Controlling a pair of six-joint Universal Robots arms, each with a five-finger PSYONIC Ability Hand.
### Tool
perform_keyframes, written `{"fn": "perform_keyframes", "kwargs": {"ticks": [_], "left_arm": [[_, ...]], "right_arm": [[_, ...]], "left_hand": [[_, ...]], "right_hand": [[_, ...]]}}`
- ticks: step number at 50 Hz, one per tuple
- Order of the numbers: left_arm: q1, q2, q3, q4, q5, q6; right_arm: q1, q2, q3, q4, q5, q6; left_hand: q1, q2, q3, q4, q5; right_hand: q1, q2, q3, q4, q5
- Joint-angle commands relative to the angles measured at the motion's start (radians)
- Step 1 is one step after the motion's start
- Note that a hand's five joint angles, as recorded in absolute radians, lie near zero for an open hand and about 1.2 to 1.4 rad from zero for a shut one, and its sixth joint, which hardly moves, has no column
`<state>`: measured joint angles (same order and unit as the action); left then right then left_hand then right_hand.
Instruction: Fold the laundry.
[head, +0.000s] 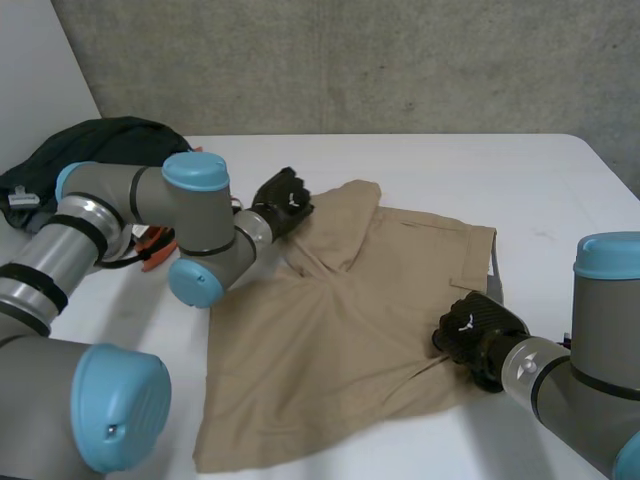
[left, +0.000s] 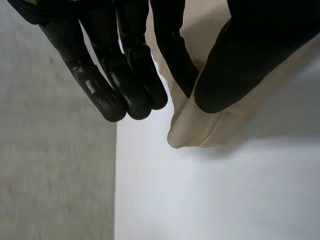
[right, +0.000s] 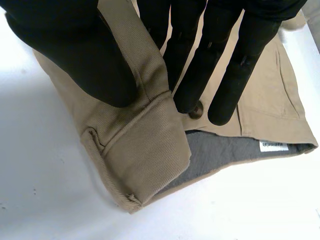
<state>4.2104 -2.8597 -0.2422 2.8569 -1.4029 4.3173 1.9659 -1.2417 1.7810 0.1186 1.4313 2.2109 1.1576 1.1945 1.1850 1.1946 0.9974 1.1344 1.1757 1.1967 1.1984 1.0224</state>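
Observation:
Tan shorts (head: 340, 330) lie spread on the white table (head: 450, 170), with one part folded over at the far side. My left hand (head: 283, 200) is at the far left corner of the shorts. In the left wrist view its thumb (left: 240, 60) and a finger pinch that corner of the shorts (left: 195, 130). My right hand (head: 475, 328) is on the near right edge, at the waistband. Its thumb (right: 70, 50) and fingers (right: 225, 75) close on the turned-over waistband (right: 145, 155). The grey lining and a white label (right: 274, 146) show beside it.
A dark green heap of clothes (head: 100, 140) lies at the table's far left, with something orange (head: 155, 250) beside it under my left arm. A grey wall (head: 350, 60) stands behind the table's far edge.

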Motion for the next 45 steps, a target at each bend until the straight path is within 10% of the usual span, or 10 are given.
{"fn": "perform_keyframes", "kwargs": {"ticks": [1, 7, 20, 24, 29, 45], "left_arm": [[0.003, 0.074, -0.103, -0.053, -0.212, -0.071], [-0.013, 0.096, -0.121, -0.206, -0.347, -0.228], [-0.050, 0.129, -0.112, -0.255, -0.358, -0.412], [-0.064, 0.183, -0.149, -0.254, -0.367, -0.455], [-0.049, 0.343, -0.283, -0.249, -0.383, -0.556], [0.022, 1.009, -1.197, -0.225, -0.071, -0.869]], "right_arm": [[0.019, -0.002, 0.002, 0.003, 0.000, 0.004], [0.027, -0.004, 0.002, 0.004, 0.001, 0.012], [0.033, -0.005, 0.000, 0.004, 0.006, 0.018], [0.031, -0.007, -0.012, 0.001, 0.002, 0.033], [0.036, -0.001, -0.052, 0.006, 0.009, 0.096], [0.068, 0.106, -0.382, 0.075, 0.046, 0.607]], "left_hand": [[0.239, 0.202, 0.211, 0.202, 0.224], [0.239, 0.202, 0.211, 0.202, 0.224], [0.195, 0.159, 0.168, 0.158, 0.181], [-0.916, -0.953, -0.943, -0.953, -0.930], [-0.983, -1.020, -1.010, -1.020, -0.997], [-0.842, -0.878, -0.869, -0.879, -0.856]], "right_hand": [[0.262, 0.221, 0.200, 0.198, 0.199], [0.262, 0.221, 0.200, 0.198, 0.199], [0.262, 0.221, 0.200, 0.198, 0.199], [0.262, 0.221, 0.200, 0.198, 0.199], [0.262, 0.221, 0.200, 0.198, 0.199], [0.262, 0.221, 0.200, 0.198, 0.199]]}}
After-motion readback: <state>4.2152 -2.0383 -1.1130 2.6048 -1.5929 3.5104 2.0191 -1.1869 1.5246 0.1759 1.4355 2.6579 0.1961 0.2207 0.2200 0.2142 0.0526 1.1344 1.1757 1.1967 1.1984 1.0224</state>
